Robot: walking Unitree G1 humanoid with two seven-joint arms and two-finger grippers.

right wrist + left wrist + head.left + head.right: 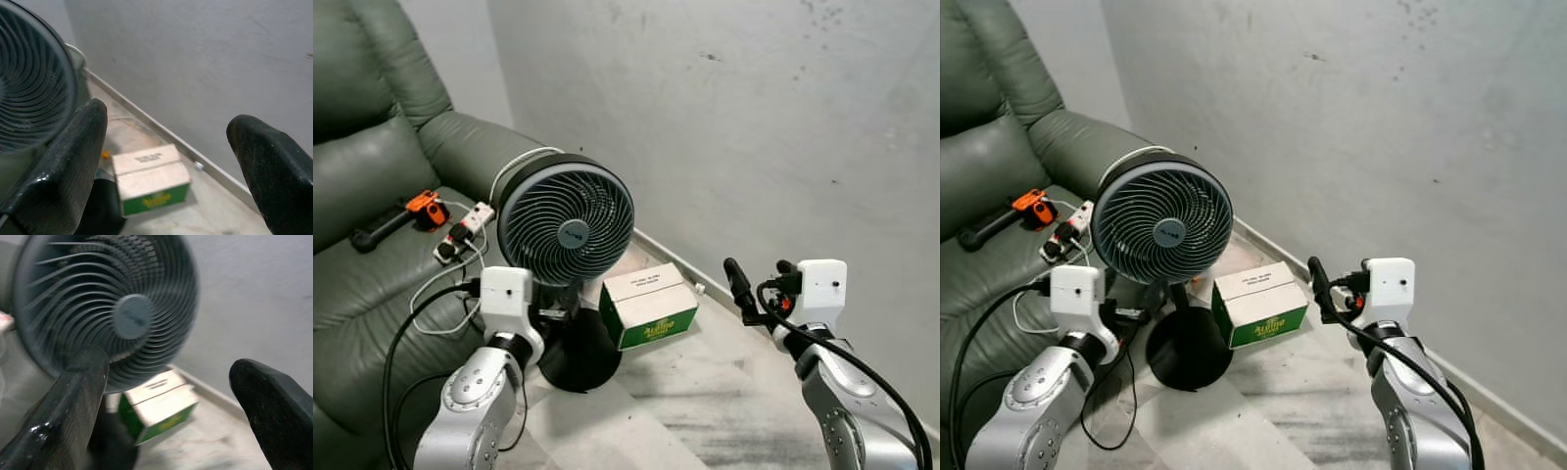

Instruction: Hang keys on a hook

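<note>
Both grippers, left (166, 406) and right (166, 166), were raised wide open and empty near the fan (566, 221) and box (649, 305); keys and hook went unseen; keys should be light, rigid, jangly; best pinched by the ring.

Both silver arms are raised forward, bent at the elbow, each with a white camera box at the wrist. The left claw (166, 396) has its two black fingers (73, 406) spread wide apart and empty. The right claw (166, 161) likewise stands spread, gripping nothing.
</note>
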